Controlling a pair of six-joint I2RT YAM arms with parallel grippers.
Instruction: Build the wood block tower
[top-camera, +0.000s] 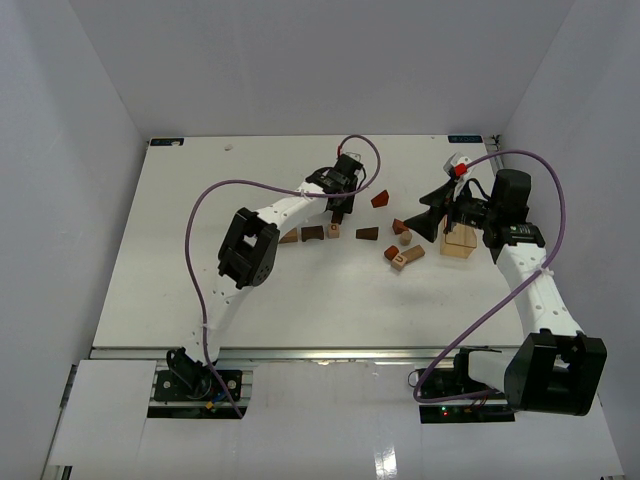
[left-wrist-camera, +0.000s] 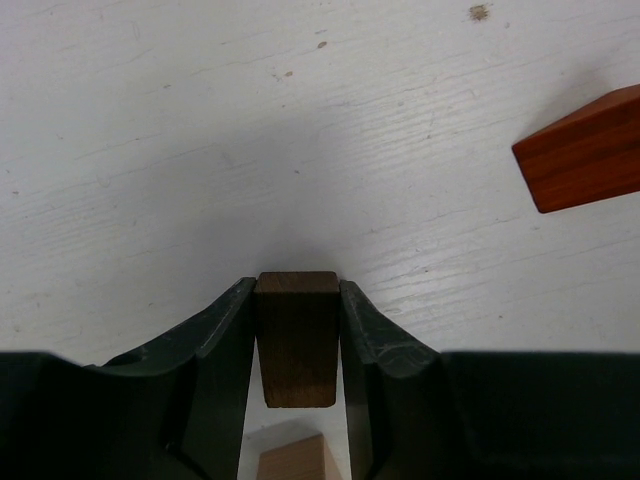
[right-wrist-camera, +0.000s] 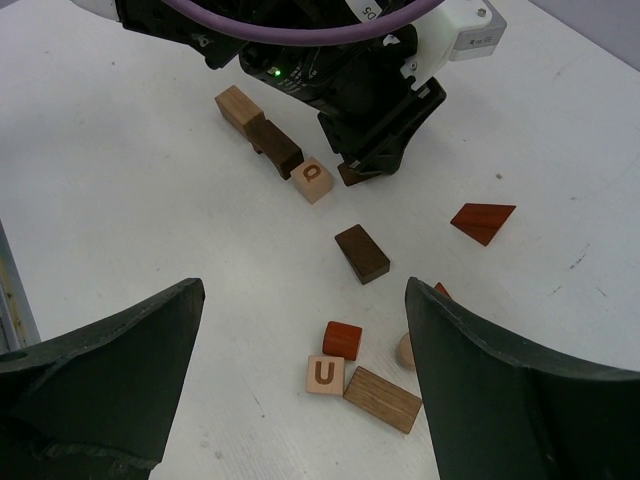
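Note:
The wood block tower's pieces lie loose and unstacked on the white table (top-camera: 200, 250). My left gripper (top-camera: 340, 205) (left-wrist-camera: 297, 300) points down at the table with its fingers pressed against both sides of a dark brown block (left-wrist-camera: 296, 335) (right-wrist-camera: 350, 175). A tan letter cube lies just in front of that one. My right gripper (right-wrist-camera: 305, 290) (top-camera: 432, 215) hangs wide open above a red cube (right-wrist-camera: 342, 340), a "U" letter cube (right-wrist-camera: 325, 375), a tan plank (right-wrist-camera: 383, 398) and a pale cylinder (right-wrist-camera: 405, 350), holding nothing.
A row of a tan block (right-wrist-camera: 238, 105), a dark block (right-wrist-camera: 275, 148) and a letter cube (right-wrist-camera: 313, 180) lies beside the left gripper. A dark brown block (right-wrist-camera: 362, 253) and a red wedge (right-wrist-camera: 482, 220) (left-wrist-camera: 585, 150) lie apart. A pale open box (top-camera: 459, 243) stands under the right arm.

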